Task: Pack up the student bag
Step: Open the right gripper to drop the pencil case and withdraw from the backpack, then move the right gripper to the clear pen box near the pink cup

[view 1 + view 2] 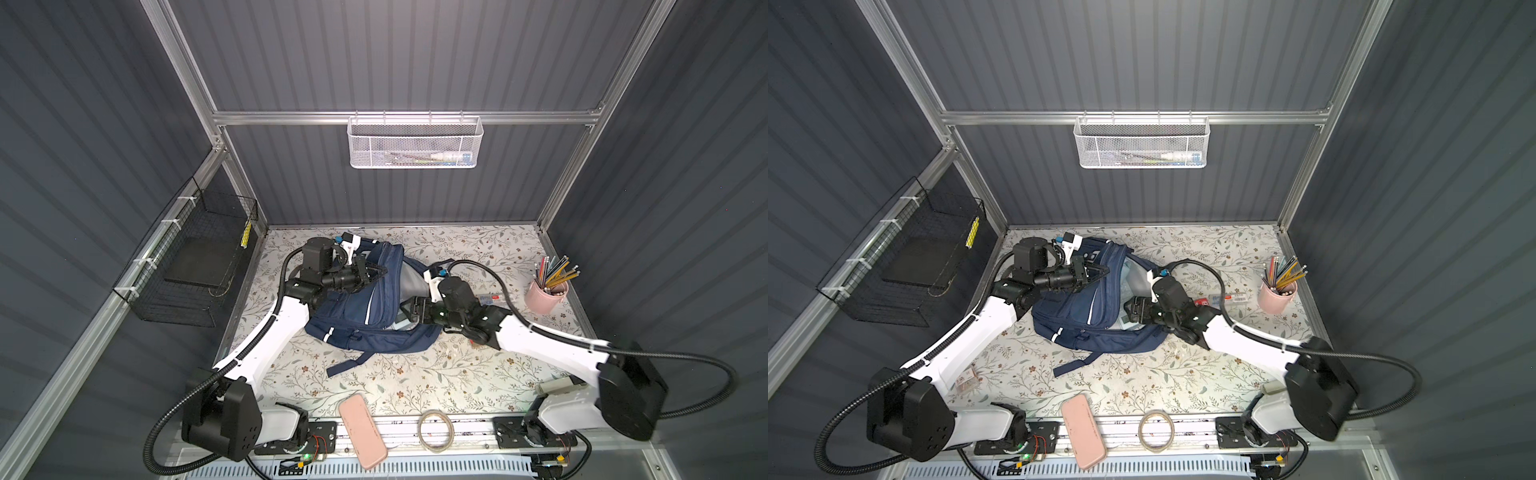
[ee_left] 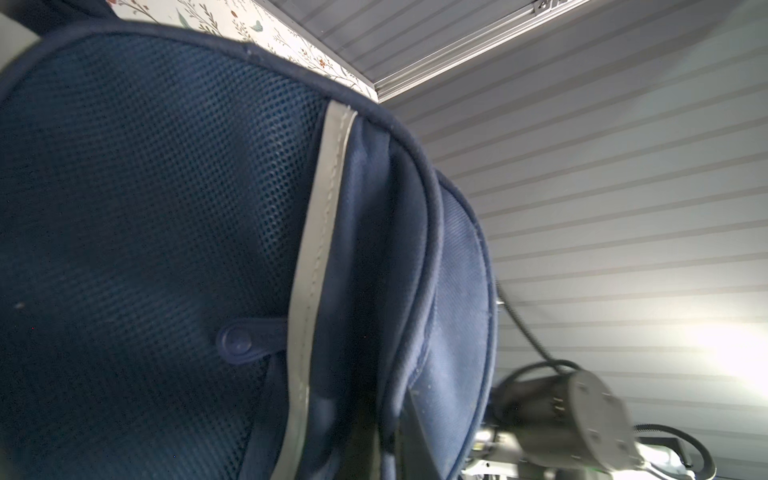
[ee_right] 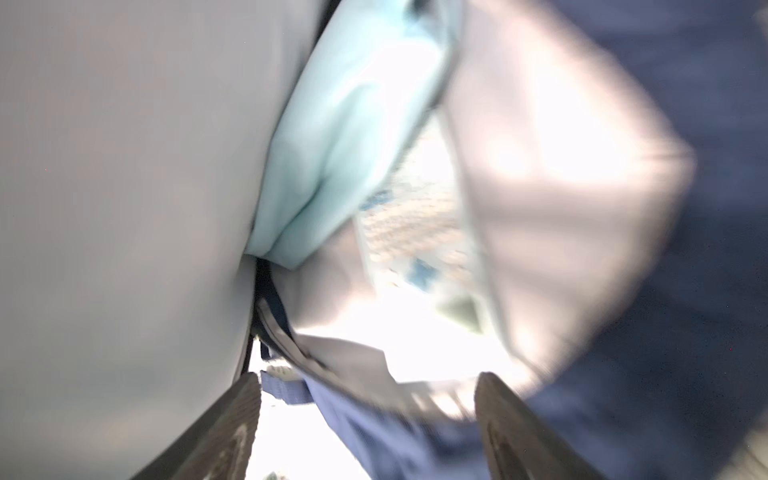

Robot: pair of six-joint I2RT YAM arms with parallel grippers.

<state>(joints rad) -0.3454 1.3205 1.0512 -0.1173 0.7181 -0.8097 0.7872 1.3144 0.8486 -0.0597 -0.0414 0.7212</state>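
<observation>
Left jaws: closed tight on the far rim of the student bag; its navy mesh panel lies right against them.
Right jaws: spread wide, gripping nothing; my fingers straddle the near lip of the bag's mouth. The view is blurred.
Student bag: lying on the desk between my two pairs of jaws, grey lining facing the right jaws.
Inside: something pale blue just ahead of the right jaws; I cannot name it.
Strap: trails off the bag's near edge, on the near side of both jaws.
Open room: bare desk on the near side of both jaws, from the strap to the pink case and tape ring at the front edge.
Pencil cup: well out past the right jaws, near the desk's right edge.
</observation>
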